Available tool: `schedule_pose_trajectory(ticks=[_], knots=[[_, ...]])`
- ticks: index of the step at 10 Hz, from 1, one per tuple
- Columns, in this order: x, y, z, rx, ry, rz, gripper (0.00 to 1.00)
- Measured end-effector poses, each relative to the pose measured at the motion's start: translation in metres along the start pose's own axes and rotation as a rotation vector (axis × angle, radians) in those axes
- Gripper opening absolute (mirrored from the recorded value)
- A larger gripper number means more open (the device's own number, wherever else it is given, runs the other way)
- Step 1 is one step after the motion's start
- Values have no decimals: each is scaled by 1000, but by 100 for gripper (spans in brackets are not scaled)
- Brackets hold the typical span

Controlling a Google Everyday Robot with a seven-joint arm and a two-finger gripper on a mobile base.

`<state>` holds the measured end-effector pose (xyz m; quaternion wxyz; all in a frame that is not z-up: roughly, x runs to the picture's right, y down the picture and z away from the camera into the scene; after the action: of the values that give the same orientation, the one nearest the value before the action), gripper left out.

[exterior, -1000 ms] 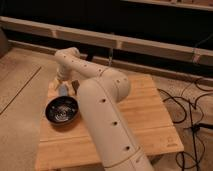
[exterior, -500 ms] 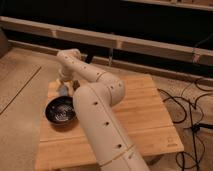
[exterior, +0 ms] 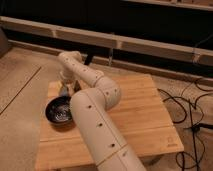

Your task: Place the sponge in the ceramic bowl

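Observation:
The ceramic bowl is black and glossy and sits on the left part of the wooden table. My cream arm reaches across the table to the left, and its gripper hangs just behind the bowl's far rim, pointing down. A small pale blue-grey block, the sponge, shows right under the gripper, at or just above the bowl's far edge. I cannot make out whether it is being held or resting there.
The arm's thick forearm crosses the middle of the table, close to the bowl's right side. Black cables lie on the floor to the right. A dark wall with a pale ledge runs behind the table.
The forearm has swung leftward and nearer the bowl. The gripper has stayed behind the bowl's far rim, and the bowl has not moved.

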<state>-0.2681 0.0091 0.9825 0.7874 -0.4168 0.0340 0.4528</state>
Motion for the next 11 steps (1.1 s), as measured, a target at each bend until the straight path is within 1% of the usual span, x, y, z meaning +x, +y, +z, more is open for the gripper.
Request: schedule_pose_trajectory(ticks=[2, 4, 5, 6, 7, 8, 9, 10, 11], knots=[[-1, 0, 2, -21, 3, -13, 22], [-1, -2, 3, -32, 4, -21, 3], [-1, -4, 3, -32, 4, -20, 0], [-2, -7, 1, -30, 0, -18, 0], [-6, -11, -3, -25, -16, -14, 0], [-15, -15, -12, -11, -48, -12, 0], [-25, -19, -26, 6, -89, -14, 0], [-36, -22, -41, 23, -128, -19, 0], [-50, -23, -64, 48, -182, -36, 0]])
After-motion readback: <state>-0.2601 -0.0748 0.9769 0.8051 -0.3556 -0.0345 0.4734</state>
